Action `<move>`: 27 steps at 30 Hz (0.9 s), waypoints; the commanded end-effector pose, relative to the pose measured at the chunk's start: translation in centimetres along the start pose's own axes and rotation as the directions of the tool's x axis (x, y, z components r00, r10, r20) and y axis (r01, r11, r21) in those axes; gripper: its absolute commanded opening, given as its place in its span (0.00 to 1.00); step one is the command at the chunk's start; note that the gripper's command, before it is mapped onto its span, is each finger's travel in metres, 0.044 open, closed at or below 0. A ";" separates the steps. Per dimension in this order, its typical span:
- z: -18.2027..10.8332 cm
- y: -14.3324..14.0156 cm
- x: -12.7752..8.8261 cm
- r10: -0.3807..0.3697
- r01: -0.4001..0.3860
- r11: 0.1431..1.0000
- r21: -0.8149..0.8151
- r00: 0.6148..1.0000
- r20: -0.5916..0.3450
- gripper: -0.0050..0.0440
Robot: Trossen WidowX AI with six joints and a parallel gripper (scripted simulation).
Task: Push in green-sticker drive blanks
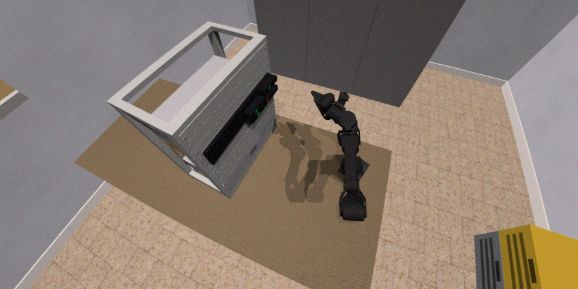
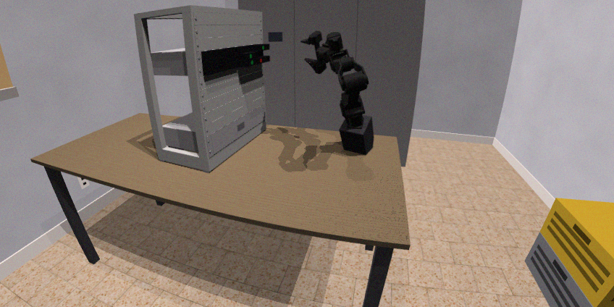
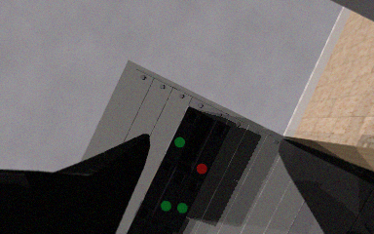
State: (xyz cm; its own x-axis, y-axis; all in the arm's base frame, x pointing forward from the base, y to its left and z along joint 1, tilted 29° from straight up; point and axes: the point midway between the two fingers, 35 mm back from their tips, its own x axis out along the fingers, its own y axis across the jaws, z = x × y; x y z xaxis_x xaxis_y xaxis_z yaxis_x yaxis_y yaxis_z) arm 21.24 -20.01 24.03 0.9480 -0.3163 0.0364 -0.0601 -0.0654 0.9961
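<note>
The grey rack stands upright, with the black storage chassis across its upper front. Four blanks stand out near the chassis's right end. At the far right, a green-sticker blank is above the red-sticker blank. Left of them, an upper green-sticker blank is above a lower green-sticker blank. My gripper is open and empty, in front of the rack and apart from it.
The rack and the arm's black base stand on the wooden table. A tall dark cabinet is behind them. A yellow and grey box is at the lower right.
</note>
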 end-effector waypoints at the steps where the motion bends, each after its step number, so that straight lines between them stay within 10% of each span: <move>1: -1.5 0.4 -0.2 0.020 -0.015 0.997 0.075 0.998 -0.062 1.00; 27: -6.4 1.3 -1.2 0.043 0.048 0.943 0.330 0.964 -0.263 1.00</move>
State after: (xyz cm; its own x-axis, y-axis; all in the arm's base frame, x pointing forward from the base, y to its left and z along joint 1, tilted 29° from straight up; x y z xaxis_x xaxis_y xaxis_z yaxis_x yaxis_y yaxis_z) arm 22.02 -14.30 25.44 0.9924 -0.0853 0.0891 -0.1146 -0.3710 0.9215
